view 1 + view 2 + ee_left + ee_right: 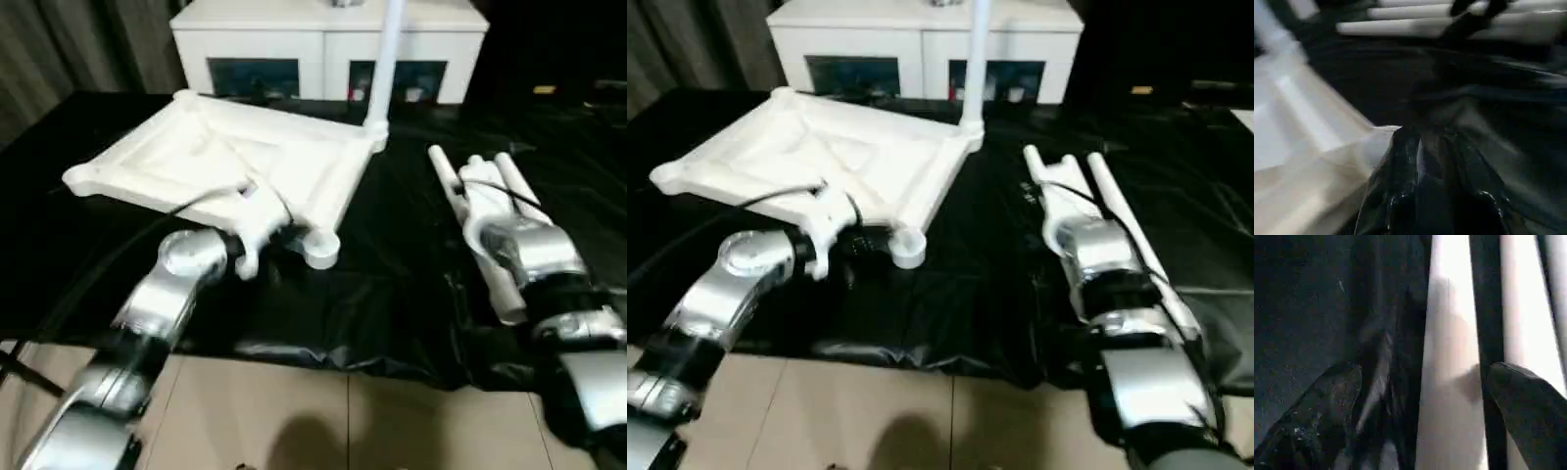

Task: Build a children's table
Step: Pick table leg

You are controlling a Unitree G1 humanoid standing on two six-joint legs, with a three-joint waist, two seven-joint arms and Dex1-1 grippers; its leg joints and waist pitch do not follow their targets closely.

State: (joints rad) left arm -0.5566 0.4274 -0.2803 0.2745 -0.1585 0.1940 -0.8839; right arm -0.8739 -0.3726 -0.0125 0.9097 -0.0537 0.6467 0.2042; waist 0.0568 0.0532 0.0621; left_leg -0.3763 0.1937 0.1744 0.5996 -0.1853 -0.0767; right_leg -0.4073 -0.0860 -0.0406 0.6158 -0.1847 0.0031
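The white tabletop (225,162) lies upside down on the black sheet, ribbed underside up. One white leg (388,59) stands upright in its far right corner socket. My left gripper (1425,139) sits at the tabletop's near edge, beside the near right corner socket (319,251). Its fingers are nearly together, with nothing between them. Three loose legs (446,171) lie side by side on the sheet at the right. Over them my right gripper (1425,368) stands open, one finger on each side of a leg (1449,382), without pinching it.
A white cabinet with glass doors (328,44) stands right behind the tabletop. The black sheet (392,304) covers the work area, and its crumpled front edge meets the tan floor (294,411). A grey curtain (69,39) hangs at the far left.
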